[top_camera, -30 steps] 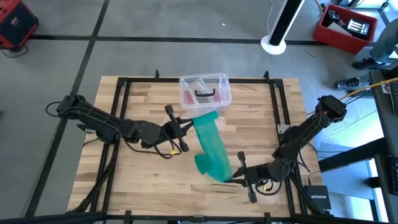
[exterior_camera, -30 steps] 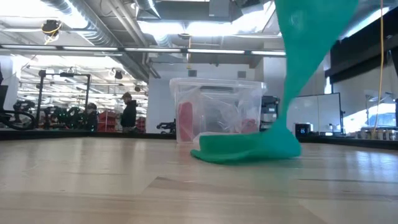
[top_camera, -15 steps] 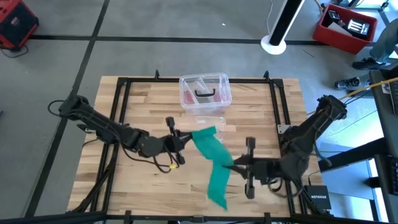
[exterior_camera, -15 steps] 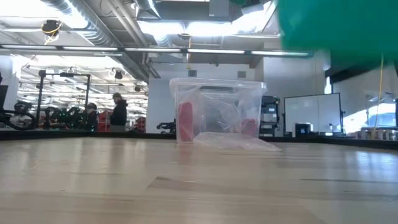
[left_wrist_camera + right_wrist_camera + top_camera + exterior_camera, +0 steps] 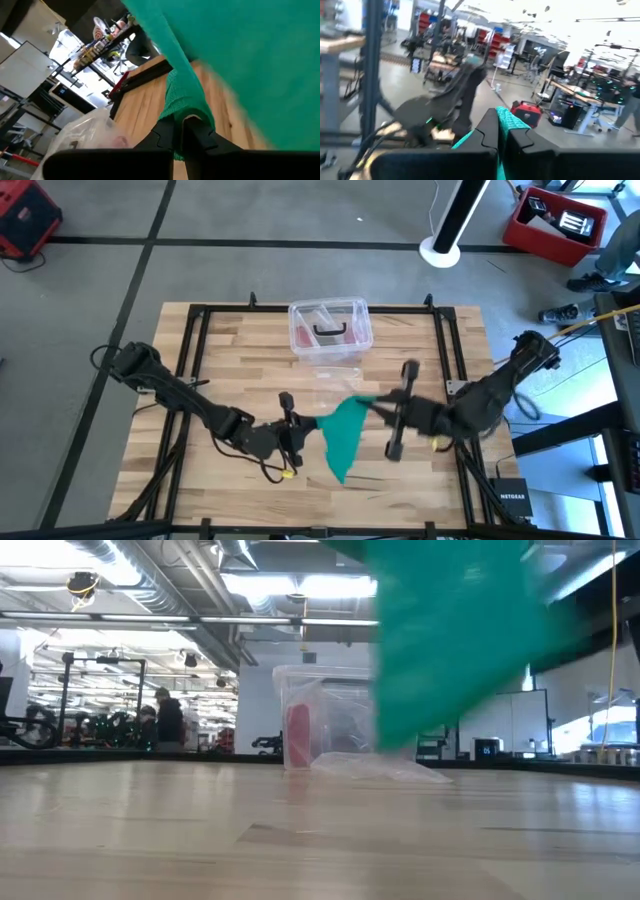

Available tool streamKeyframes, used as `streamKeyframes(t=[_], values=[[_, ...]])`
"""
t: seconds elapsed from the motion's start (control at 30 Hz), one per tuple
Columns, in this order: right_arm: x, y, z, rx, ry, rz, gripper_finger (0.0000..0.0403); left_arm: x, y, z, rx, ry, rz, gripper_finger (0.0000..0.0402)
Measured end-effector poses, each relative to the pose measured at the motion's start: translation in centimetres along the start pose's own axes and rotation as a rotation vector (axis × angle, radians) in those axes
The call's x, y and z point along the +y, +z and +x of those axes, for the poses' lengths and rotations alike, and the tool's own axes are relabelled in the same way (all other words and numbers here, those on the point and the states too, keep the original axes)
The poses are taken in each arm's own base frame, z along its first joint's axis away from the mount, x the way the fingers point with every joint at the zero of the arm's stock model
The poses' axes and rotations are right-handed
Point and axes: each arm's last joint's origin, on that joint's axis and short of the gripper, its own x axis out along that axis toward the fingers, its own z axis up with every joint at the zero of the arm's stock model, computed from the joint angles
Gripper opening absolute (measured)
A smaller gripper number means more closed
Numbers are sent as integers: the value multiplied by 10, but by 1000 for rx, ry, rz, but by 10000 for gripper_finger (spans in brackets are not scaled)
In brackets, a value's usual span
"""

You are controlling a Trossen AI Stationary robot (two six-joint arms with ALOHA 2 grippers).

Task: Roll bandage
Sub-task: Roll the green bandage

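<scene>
While it hung clear of the worktop (image 5: 220,345) at centre frame, the bandage (image 5: 343,438) looked light and limp, best held by its ends; left gripper (image 5: 298,424) and right gripper (image 5: 372,401) each clamped one.

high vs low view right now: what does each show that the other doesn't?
Only the high view shows both arms: the left gripper and the right gripper each hold one end of the bandage, which hangs between them, and the table's black frame is visible. Only the low view shows the room behind the table, with a person standing far off, and that the bandage's lower edge is off the tabletop. Both show the green bandage and the clear plastic box at the table's far edge.
</scene>
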Motion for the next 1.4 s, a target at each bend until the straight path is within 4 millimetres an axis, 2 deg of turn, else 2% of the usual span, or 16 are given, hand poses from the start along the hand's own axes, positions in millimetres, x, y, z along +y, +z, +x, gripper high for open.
streamKeyframes(t=[0.1, 0.2, 0.33, 0.53, 0.77, 0.93, 1.17, 1.27, 1.4], values=[[-23, 7, -3, -17, -45, 48, 5, -10, 0, -1, -13, -12, 3, 6], [-43, 5, 0, 2, -70, 76, 5, -20, 0, -3, -29, -28, 13, 6], [-65, -3, 11, 24, 26, 117, 5, -32, 1, -4, -77, -117, 5, 4], [-93, -22, 32, 120, 5, 161, 5, -46, 6, -8, -161, -191, -19, 7], [-120, -60, 41, 376, -45, 163, 5, -54, 14, -23, -225, -216, -15, 7], [-122, -109, 48, 515, 23, 199, 5, -55, 25, -30, -289, -211, 32, 7], [-104, -183, 52, 555, 130, 309, 17, -49, 43, -32, -337, -184, 80, 8], [-97, -203, 48, 599, 193, 364, 60, -46, 44, -28, -334, -173, 72, 9], [-93, -213, 44, 655, 278, 431, 147, -42, 41, -21, -307, -172, -14, 7]])
